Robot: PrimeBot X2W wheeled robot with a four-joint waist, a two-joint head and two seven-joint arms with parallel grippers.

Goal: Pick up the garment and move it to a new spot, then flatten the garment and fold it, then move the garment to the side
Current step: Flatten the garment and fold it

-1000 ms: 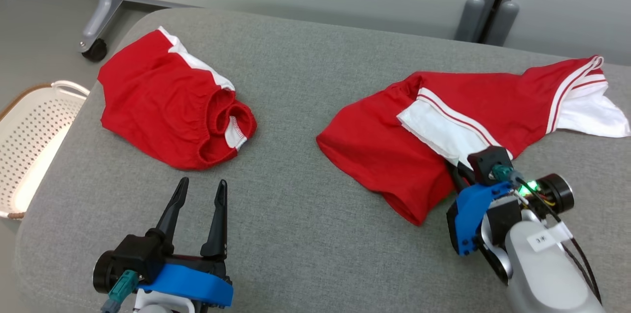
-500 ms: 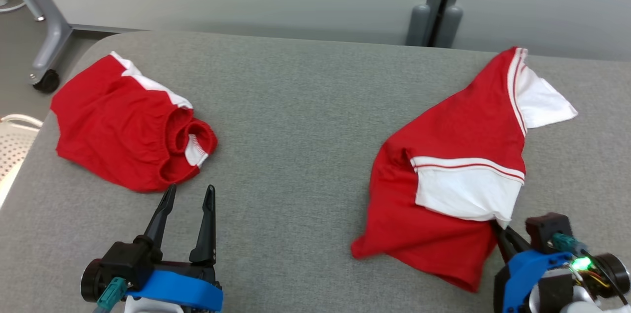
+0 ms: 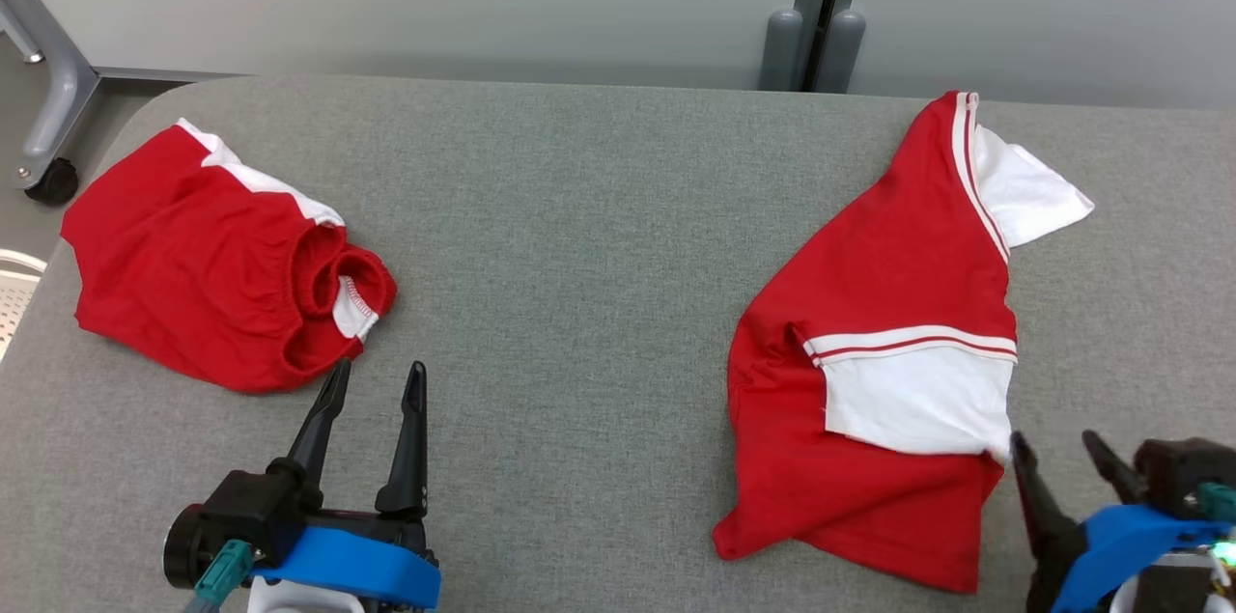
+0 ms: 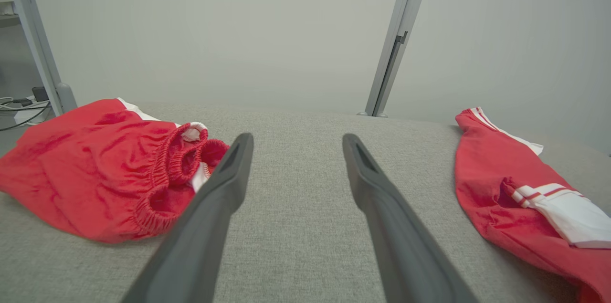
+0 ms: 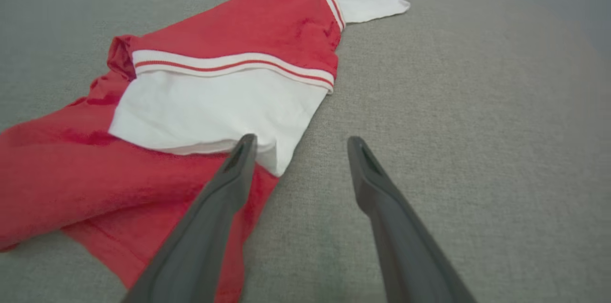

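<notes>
The right pincer [image 3: 1053,444] has let go of the red-and-white shirt [image 3: 869,304], and its fingers are now apart. Red shorts [image 3: 193,275] lie at the left of the bench [image 3: 579,256], with the left pincer [image 3: 379,372] spread at lower left. The shirt lies crumpled at the right; flattening probably starts best by drawing its folded sleeve outward.

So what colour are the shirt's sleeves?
The sleeves are white, with red-striped trim; clearest in the right wrist view.
</notes>
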